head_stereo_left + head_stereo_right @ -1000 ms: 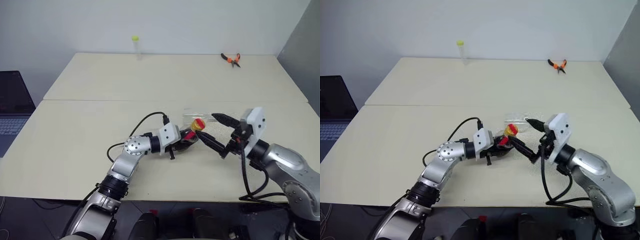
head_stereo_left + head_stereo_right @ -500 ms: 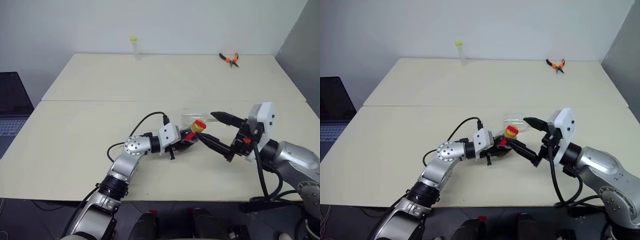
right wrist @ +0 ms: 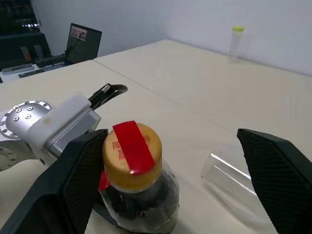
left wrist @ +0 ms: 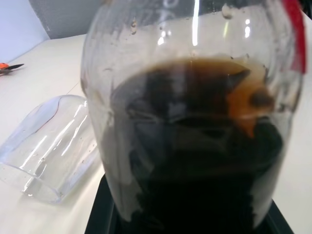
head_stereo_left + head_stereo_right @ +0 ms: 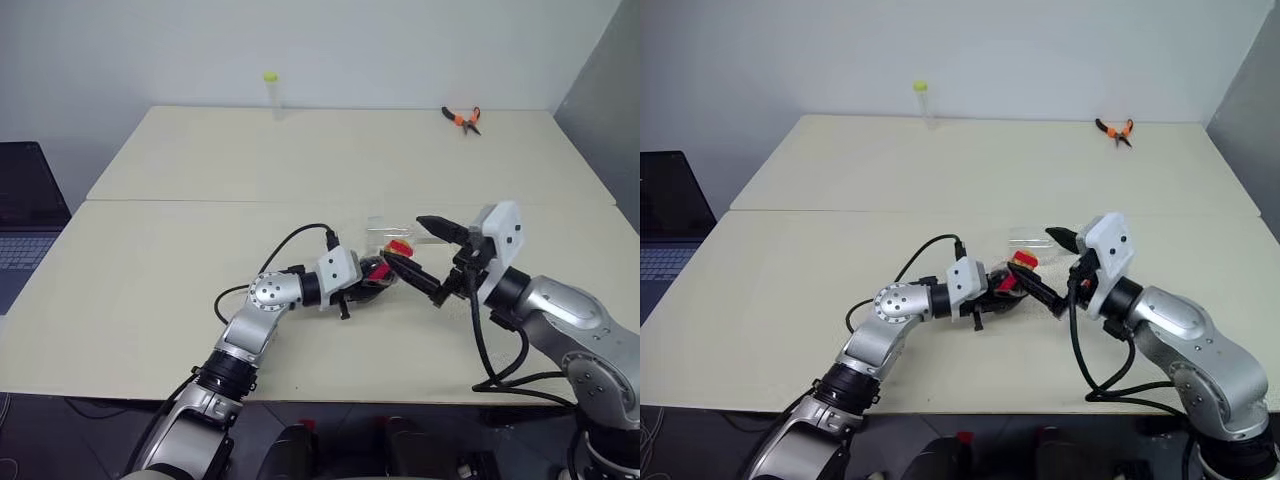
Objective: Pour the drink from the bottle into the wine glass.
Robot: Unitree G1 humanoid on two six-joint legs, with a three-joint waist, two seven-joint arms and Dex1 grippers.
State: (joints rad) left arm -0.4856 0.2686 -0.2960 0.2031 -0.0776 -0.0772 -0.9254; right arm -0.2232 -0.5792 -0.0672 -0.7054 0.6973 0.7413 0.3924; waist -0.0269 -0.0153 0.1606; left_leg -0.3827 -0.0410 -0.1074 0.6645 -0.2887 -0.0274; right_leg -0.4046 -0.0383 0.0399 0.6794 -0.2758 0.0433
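Cream table (image 5: 200, 230) made of two joined tops, pale wall behind. Landmark: the bottle (image 3: 139, 192), near the table's front edge, roughly centre. Bottle stands upright, clenched at the body by the left gripper (image 5: 372, 277), whose arm comes in from the bottle's left. Yellowish cap still on, red strip across its top. Drink (image 4: 195, 161) inside is dark brown-red and fills the lower part of the bottle body.

Right gripper (image 5: 427, 256) sits just right of the bottle, jaws spread wide and grasping nothing; one black finger passes close beside the cap, the other stands clear on the far side; contact with the cap can't be told.

Wine glass (image 4: 48, 146) lies on its side on the table just behind the bottle, clear, empty as far as can be seen; stem and foot not made out.

Thin clear tube (image 5: 270, 92) with yellow-green cap stands upright at the far edge, well behind the bottle and to its left. Orange-handled pliers (image 5: 462, 118) lie at the far edge, behind and right of the bottle. Laptop (image 5: 25, 215) sits off the table, far left of the bottle.
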